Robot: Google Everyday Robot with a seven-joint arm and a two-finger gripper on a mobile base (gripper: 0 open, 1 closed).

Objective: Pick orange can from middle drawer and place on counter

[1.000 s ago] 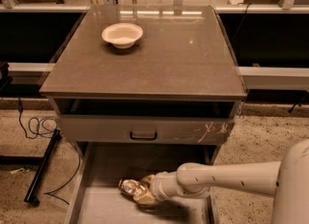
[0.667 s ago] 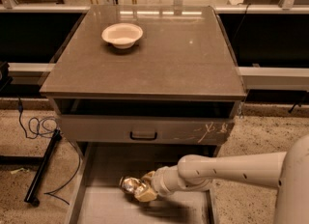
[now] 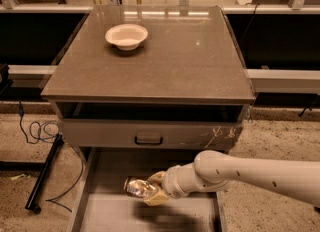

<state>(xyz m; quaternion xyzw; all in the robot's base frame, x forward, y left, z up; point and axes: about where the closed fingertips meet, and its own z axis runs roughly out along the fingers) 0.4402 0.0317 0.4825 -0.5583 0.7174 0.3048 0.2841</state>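
The orange can (image 3: pixel 137 188) is a crinkly gold and silver can lying sideways in my gripper (image 3: pixel 151 190), a little above the floor of the open middle drawer (image 3: pixel 105 211). The gripper is shut on the can's right end, with one finger (image 3: pixel 156 199) below it and one above. My white arm (image 3: pixel 235 171) reaches in from the right. The counter (image 3: pixel 160 61) is the dark grey-brown cabinet top above, beyond the drawer.
A white bowl (image 3: pixel 126 36) sits on the counter at the back left. The upper drawer front (image 3: pixel 148 134) with a dark handle and white scratches hangs just above the gripper. A black stand and cables (image 3: pixel 42 163) lie on the floor at left.
The can has risen slightly off the drawer floor in my gripper's hold. The arm has lifted.
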